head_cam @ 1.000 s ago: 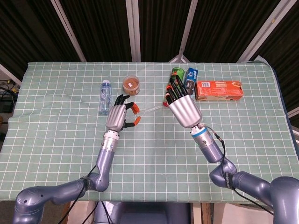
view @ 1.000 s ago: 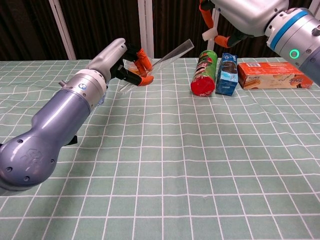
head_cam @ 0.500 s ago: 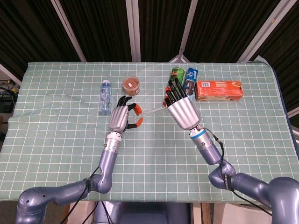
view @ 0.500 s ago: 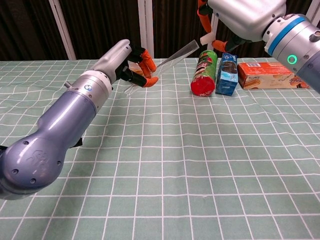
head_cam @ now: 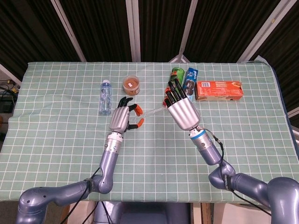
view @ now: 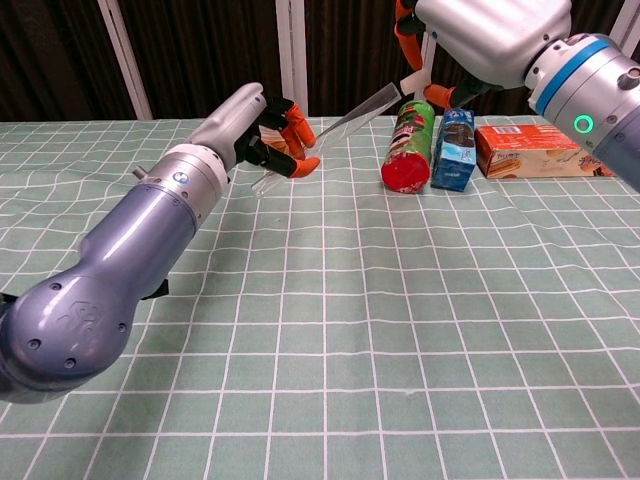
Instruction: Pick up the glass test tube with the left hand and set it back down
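Shifted slightly since the earlier frames: glass test tube [view: 345, 111], tilted about as before, its far end nearer the right hand [view: 480, 35], its near end clamped in the left hand [view: 262, 125]

Item, task object: glass test tube, clear, slanting up and to the right in the chest view; held clear of the table [view: 400, 300], above the cloth between the cup and the cans. In the head view it shows only as a faint pale line [head_cam: 152, 111] running from the left hand [head_cam: 122, 116] toward the right hand [head_cam: 181, 108]

Item, left hand: orange-tipped fingers [view: 297, 128] closed around the tube's lower end; the arm has edged to the right over the last second

Item, right hand: lifted high, palm down, fingers spread. Whether it touches the tube's upper tip cannot be told; the two are very close in both views

Judgement: pick-up half appears done; lowering and release remain. Risk: a thin, smooth tube held at one end may pivot or slip

Surroundings:
- red can [view: 408, 150], beside the blue can [view: 455, 150]
- orange box [view: 540, 150], right of the cans
- water bottle [head_cam: 104, 97], lying on its side
- small cup [head_cam: 131, 85], brown contents
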Available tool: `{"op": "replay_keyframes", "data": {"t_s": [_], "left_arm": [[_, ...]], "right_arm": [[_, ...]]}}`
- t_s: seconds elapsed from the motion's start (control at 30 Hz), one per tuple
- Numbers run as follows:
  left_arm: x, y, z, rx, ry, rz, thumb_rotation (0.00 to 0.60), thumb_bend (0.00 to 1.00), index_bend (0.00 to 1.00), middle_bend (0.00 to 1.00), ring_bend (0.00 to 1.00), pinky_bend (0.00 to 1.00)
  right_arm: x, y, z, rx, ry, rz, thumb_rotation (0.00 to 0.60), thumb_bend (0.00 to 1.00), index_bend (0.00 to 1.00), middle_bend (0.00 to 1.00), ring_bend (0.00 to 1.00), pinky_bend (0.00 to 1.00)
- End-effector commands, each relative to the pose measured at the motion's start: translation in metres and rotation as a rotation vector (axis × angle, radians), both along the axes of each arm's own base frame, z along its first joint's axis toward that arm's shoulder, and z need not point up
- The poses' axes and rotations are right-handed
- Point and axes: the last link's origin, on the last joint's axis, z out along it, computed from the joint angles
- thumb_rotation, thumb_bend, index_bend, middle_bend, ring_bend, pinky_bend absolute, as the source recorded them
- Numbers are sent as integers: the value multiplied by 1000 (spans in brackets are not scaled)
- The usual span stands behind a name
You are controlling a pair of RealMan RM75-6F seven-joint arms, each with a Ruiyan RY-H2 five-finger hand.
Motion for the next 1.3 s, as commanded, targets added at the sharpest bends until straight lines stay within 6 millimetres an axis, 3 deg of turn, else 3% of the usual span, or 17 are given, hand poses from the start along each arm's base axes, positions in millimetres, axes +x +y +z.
{"op": "replay_keyframes", "data": {"t_s": [0.03,1.3], "left_arm": [[0,0,0,0,1,-2,600,584,604,564,133,0],[10,-1,-2,0,-6,-22,600,584,604,564,137,0]], "right_arm": [[0,0,-1,2,-1,0,600,460,633,293,125,82],[3,7,-8,23,3,15,600,461,604,292,125,82]]}}
